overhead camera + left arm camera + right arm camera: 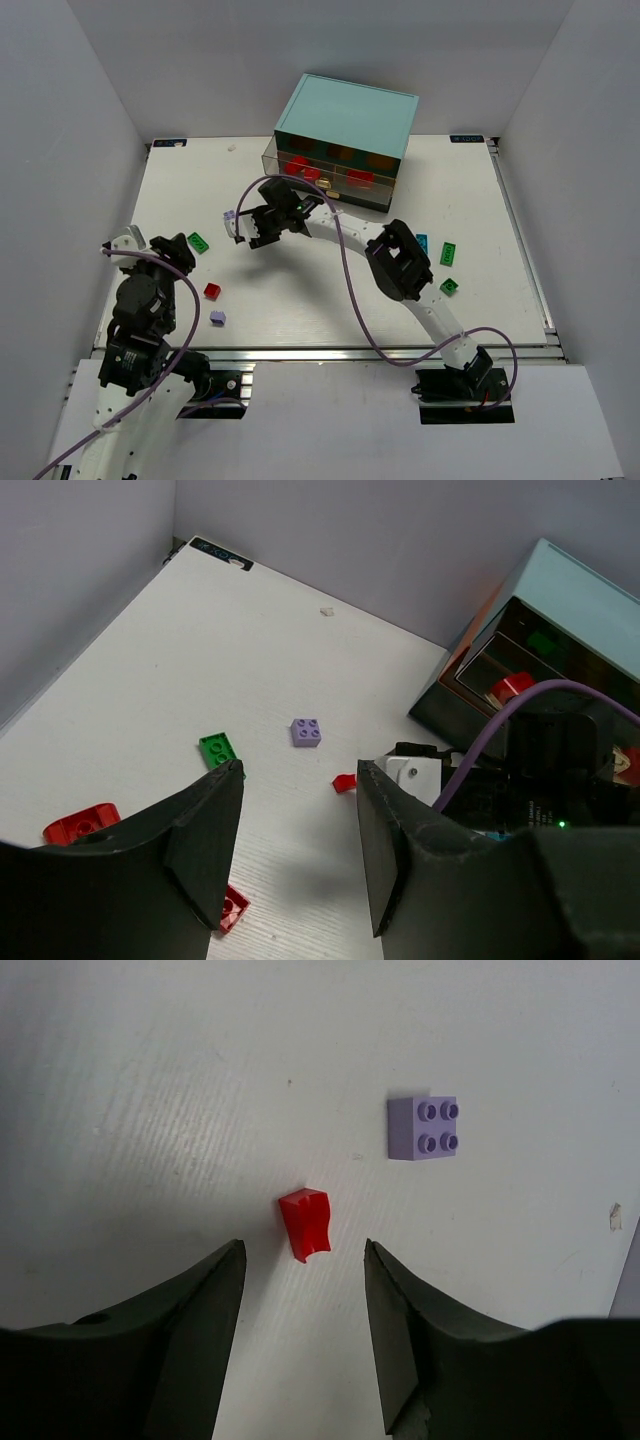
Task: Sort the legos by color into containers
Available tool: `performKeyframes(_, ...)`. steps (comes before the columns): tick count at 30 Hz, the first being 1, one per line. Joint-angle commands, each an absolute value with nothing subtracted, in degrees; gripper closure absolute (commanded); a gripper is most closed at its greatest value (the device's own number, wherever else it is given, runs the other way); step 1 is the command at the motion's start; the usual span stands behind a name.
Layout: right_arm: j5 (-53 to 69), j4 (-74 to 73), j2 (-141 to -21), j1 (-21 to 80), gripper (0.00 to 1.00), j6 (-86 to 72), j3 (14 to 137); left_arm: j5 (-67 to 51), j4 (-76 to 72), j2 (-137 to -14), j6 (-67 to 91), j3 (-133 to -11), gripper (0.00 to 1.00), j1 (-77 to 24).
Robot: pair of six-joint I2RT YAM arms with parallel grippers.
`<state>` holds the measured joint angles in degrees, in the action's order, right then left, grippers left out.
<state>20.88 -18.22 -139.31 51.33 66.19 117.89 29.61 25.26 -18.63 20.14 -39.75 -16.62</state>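
Right gripper point(302, 1248), jaws spread and empty, hangs over a small red lego point(305, 1223) on the table point(150, 1080) near a lavender lego point(423, 1127), left gripper point(300, 770) likewise spread and empty; the tiny, skewed piece may well squirt sideways if the jaws close off-centre.

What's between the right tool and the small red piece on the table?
Nothing visible. The open right tool has the red piece just past its fingertips; the lavender brick lies apart, to the side.
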Motion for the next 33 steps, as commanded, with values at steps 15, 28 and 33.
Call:
performKeyframes(15, 23.81, -11.51, -145.72, 50.01, 0.47, 63.90, 124.36, 29.71, 24.43, -17.14, 19.16, -39.29, 0.41, -16.44)
performKeyframes(28, 28.39, -15.38, -147.92, 49.66, 0.48, 67.23, 126.21, 29.88, 24.35, -17.14, 19.25, -39.29, 0.41, -16.44)
performKeyframes(33, 27.78, -15.47, -148.71, 49.40, 0.50, 68.20, 126.30, 29.88, 24.35, -17.14, 19.16, -39.29, 0.41, -16.44)
